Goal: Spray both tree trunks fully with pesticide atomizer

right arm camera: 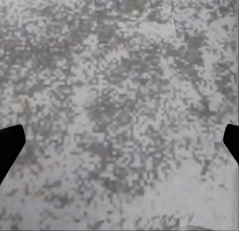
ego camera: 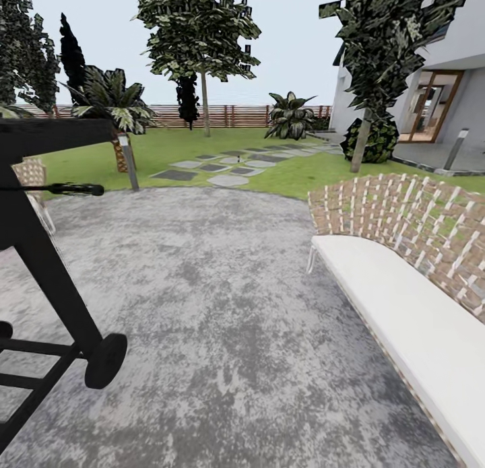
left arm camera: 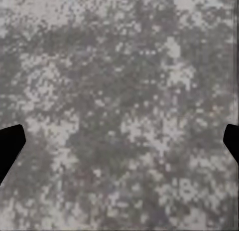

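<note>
we stand on a mottled grey paved patio (ego camera: pixel 202 306), looking out toward the garden (ego camera: pixel 283 175), a green lawn closed at the back by a brown slatted fence (ego camera: pixel 229 116). two tall trees rise from the grass: one (ego camera: pixel 199 30) near the fence, its thin pale trunk (ego camera: pixel 205 104) straight and bare, and a nearer one (ego camera: pixel 391 30) at the right, its trunk (ego camera: pixel 360 145) leaning a little beside a dark round bush (ego camera: pixel 377 141). a path of flat stepping stones (ego camera: pixel 222 168) runs across the lawn between them. a short palm (ego camera: pixel 111 104) stands at the lawn's left edge with a small post lamp (ego camera: pixel 128 161) just beside it. the pesticide atomizer is not something we can pick out anywhere here.

close at our left stands a black wheeled grill (ego camera: pixel 47 252), and at our right a woven-backed bench (ego camera: pixel 404 279) with a white cushion. a white house (ego camera: pixel 444 84) sits behind the right tree.

our left gripper (left arm camera: pixel 119 146) hangs over the paving with its dark fingertips (left arm camera: pixel 10 146) spread wide and nothing between them. our right gripper (right arm camera: pixel 119 146) is the same: fingertips (right arm camera: pixel 10 146) far apart, holding nothing, above the grey ground.
</note>
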You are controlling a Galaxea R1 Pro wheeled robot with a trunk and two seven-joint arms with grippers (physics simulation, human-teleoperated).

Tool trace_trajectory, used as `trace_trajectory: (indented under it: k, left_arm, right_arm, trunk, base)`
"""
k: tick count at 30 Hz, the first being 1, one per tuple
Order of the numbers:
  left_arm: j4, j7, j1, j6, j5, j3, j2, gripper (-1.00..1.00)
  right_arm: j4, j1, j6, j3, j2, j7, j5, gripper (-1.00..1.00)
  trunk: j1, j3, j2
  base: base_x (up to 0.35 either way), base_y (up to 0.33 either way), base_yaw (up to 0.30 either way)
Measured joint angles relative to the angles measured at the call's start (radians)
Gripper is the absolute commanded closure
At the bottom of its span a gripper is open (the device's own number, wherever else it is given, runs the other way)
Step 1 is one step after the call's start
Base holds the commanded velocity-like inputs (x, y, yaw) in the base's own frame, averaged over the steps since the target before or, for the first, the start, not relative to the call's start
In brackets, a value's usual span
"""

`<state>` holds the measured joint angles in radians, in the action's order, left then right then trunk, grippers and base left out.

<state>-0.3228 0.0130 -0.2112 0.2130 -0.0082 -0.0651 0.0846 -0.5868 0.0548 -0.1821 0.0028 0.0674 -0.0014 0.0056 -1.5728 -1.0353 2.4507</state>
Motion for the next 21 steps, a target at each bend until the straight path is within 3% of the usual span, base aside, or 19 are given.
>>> trace_trajectory:
  k: [21]
  left_arm:
    - [0.000, 0.000, 0.000, 0.000, 0.001, -0.002, 0.000, -1.00]
  right_arm:
    - [0.000, 0.000, 0.000, 0.000, -0.001, 0.000, 0.000, -1.00]
  trunk:
    - [0.000, 0.000, 0.000]
  base:
    - [0.336, -0.131, 0.000]
